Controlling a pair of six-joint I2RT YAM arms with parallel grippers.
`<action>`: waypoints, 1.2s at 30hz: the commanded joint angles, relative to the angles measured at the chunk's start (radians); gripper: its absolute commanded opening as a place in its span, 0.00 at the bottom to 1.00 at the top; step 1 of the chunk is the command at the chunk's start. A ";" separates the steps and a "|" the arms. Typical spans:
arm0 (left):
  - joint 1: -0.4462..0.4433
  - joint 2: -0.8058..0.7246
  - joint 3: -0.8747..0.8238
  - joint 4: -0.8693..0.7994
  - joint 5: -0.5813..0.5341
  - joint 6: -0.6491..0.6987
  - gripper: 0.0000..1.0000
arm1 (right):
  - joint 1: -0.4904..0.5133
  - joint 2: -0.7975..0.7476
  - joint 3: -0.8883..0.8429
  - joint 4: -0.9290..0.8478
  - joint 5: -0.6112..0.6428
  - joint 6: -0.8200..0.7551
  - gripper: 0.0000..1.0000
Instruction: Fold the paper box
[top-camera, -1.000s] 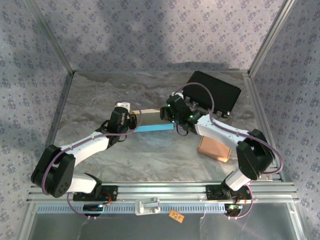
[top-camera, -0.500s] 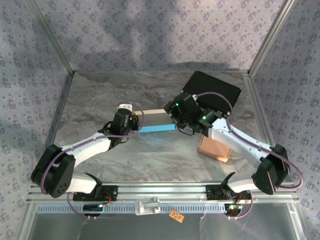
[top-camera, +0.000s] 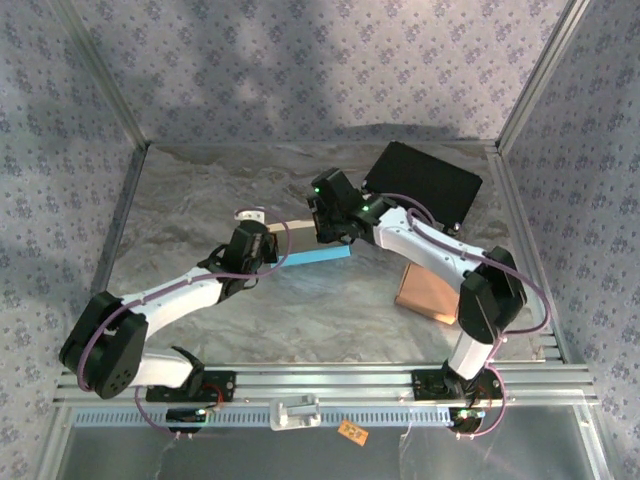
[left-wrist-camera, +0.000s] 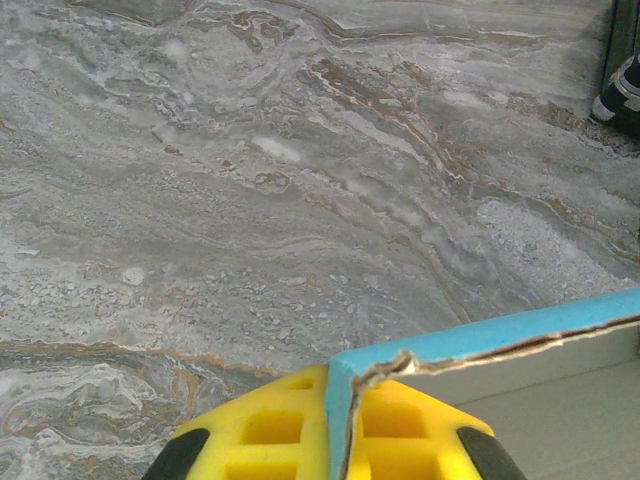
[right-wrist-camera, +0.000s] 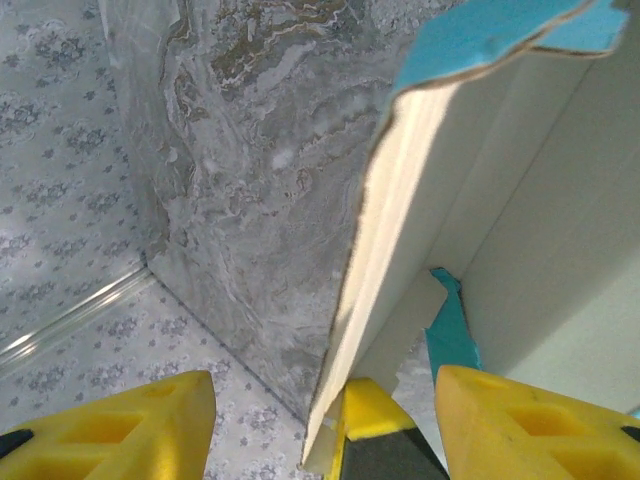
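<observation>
Where the two black-and-white arms are bolted to the grooved aluminium rail (top-camera: 330, 380) at the near edge, one small orange tag (top-camera: 352, 432) lies on the slotted strip in front of it. Past the rail spreads the grey, marble-veined table top (top-camera: 300, 315). On its right side, just beside the right arm, sits one plain brown cardboard carton (top-camera: 428, 293). At mid-table lies the single paper box (top-camera: 318, 254), a shallow oblong of thin card, bright blue outside and pale grey-white inside, its cut edges ragged. The left gripper (top-camera: 266, 246) is clamped on the box's left end: its two yellow plastic fingers (left-wrist-camera: 270, 432), moulded with square hollows, press together on the blue wall at a corner. The right gripper (top-camera: 326, 230) stands with jaws apart; its yellow fingers (right-wrist-camera: 120, 425) straddle an upright side wall of the box without pinching it. Farther back on the right one flat, matt black case (top-camera: 425, 183), rectangular, lies askew. Flower-printed cloth walls (top-camera: 300, 70) close the rear.
</observation>
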 joint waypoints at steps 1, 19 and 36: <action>-0.006 -0.019 0.024 -0.038 -0.026 -0.003 0.02 | -0.007 0.033 0.065 -0.061 0.007 0.028 0.61; -0.017 -0.014 0.032 -0.037 -0.042 0.000 0.02 | -0.040 0.108 0.114 -0.130 -0.048 0.007 0.42; -0.027 -0.076 0.079 -0.126 -0.045 -0.035 0.44 | -0.061 0.096 0.069 -0.129 -0.098 -0.006 0.00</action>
